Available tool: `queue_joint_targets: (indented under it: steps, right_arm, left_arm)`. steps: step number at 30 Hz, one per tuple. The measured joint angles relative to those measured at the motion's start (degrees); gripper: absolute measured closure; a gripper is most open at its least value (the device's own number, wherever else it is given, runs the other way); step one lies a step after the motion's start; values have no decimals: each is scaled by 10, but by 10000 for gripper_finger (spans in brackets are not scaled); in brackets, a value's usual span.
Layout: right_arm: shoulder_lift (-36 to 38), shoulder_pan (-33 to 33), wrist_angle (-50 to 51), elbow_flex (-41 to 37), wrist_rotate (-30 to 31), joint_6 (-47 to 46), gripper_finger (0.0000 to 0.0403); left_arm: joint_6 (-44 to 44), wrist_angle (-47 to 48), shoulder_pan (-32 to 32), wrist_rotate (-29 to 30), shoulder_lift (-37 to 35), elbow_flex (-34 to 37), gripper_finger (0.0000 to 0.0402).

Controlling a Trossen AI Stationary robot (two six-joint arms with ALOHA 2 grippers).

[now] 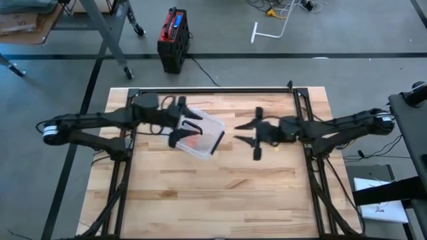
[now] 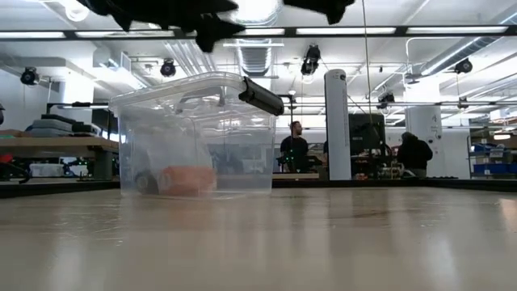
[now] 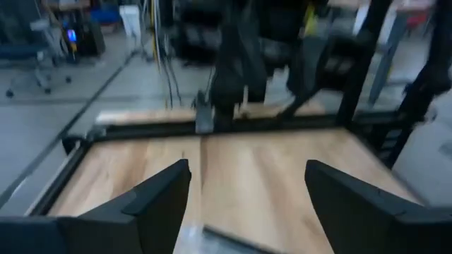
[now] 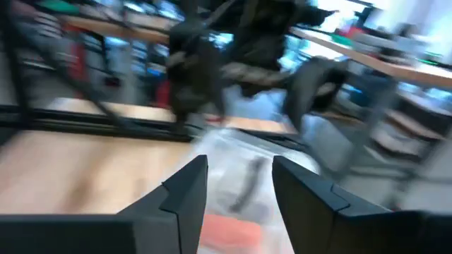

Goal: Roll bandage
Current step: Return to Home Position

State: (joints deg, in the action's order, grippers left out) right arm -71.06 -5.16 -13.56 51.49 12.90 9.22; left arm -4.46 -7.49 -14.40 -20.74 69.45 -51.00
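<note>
A clear plastic box point(image 1: 203, 137) with its lid on stands by its base on the wooden table, left of centre. An orange bandage roll point(image 2: 187, 179) lies on the box's floor; it also shows through the lid in the high view point(image 1: 190, 142) and the right wrist view point(image 4: 233, 229). My left gripper point(image 1: 189, 128) hovers open above the box's left part, clear of the lid in the low view point(image 2: 202, 24). My right gripper point(image 1: 252, 139) hangs open in the air to the right of the box, pointing at it, with nothing between its fingers point(image 4: 183, 197).
A black latch point(image 2: 260, 97) sits on the lid's right end. A black frame rail point(image 1: 213, 91) runs along the table's far edge, with side rails by each arm's base. Bare wood point(image 1: 220, 200) stretches from the box to the near edge. People stand in the room behind.
</note>
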Motion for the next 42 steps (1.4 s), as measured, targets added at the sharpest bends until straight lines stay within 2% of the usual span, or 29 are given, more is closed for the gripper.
queue_joint_targets:
  steps: [2,4,9,11,16,22,25,26,30,35,37,39,42]
  right_arm:
    - [37,-1,-9,-36,-27,-8,258]
    - [78,-1,-12,-69,-24,-21,266]
    - [189,-2,-6,-157,-28,-47,288]
    - [229,-2,-17,-185,-29,-47,298]
    - [328,-2,-44,-248,-45,-46,327]
    - [421,-2,-51,-298,-44,-62,366]
    - [449,-2,-56,-328,-44,-83,382]
    - [453,-2,-59,-334,-44,-87,386]
    - [456,-2,-61,-353,-43,-99,399]
    - [451,-1,-73,-356,-32,-107,401]
    - [443,-1,-73,-352,-18,-105,401]
    - [434,-1,-74,-347,-11,-97,402]
    - [422,-1,-75,-342,-7,-77,402]
  left_arm:
    - [14,-6,8,0,-31,6,130]
    - [27,4,14,2,-68,23,137]
    - [78,137,14,74,-182,70,163]
    - [91,165,16,84,-224,95,175]
    - [119,107,27,89,-325,174,214]
    - [177,100,27,87,-440,258,311]
    - [215,150,27,27,-487,285,378]
    - [231,170,28,16,-496,294,389]
    - [309,225,28,-4,-503,333,392]
    - [338,261,27,24,-468,372,399]
    - [308,242,26,45,-442,379,400]
    - [278,213,25,103,-412,381,401]
    - [238,120,25,150,-367,379,401]
